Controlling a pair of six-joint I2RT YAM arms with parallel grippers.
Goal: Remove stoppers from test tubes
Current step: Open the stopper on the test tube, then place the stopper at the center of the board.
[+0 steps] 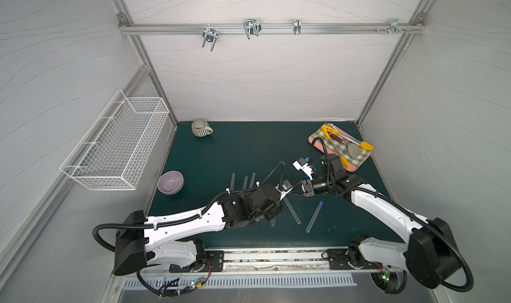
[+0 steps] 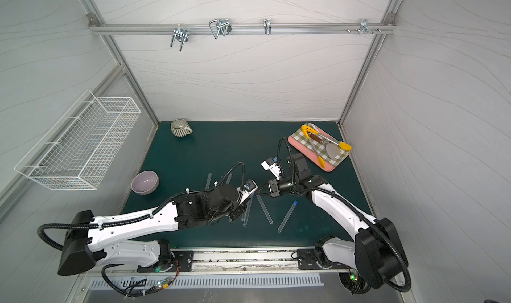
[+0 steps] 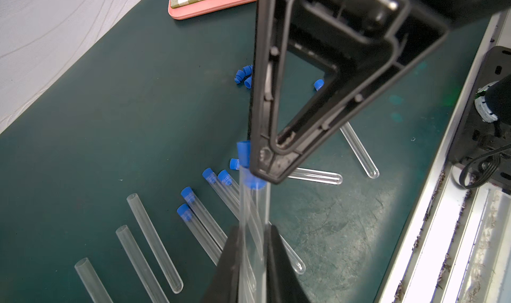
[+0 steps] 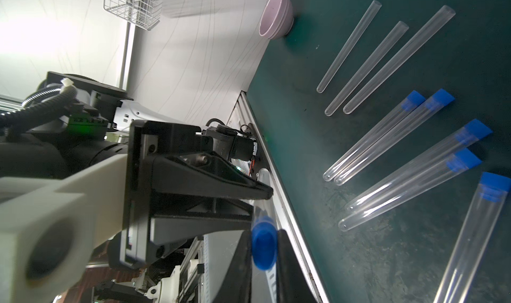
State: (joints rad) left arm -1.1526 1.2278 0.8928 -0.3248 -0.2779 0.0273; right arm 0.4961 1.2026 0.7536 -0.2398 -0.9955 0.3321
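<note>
Left wrist view is showing the left end effector clamping a test tube above the worktop; the right end effector is pinching its stopper; an off-axis pull would be risking the slick tube slipping or bending.

On mat: mug back-L corner, bowl at L edge, tray back-R w/ cloth & utensils on it; wire basket on L wall. Mid-mat, three open tubes lie side by side, stoppered tubes beside them under L arm, more stoppered tubes further R. Loose stoppers lie betw. tubes & tray; held tube sits in L gripper, its stopper in R gripper.
</note>
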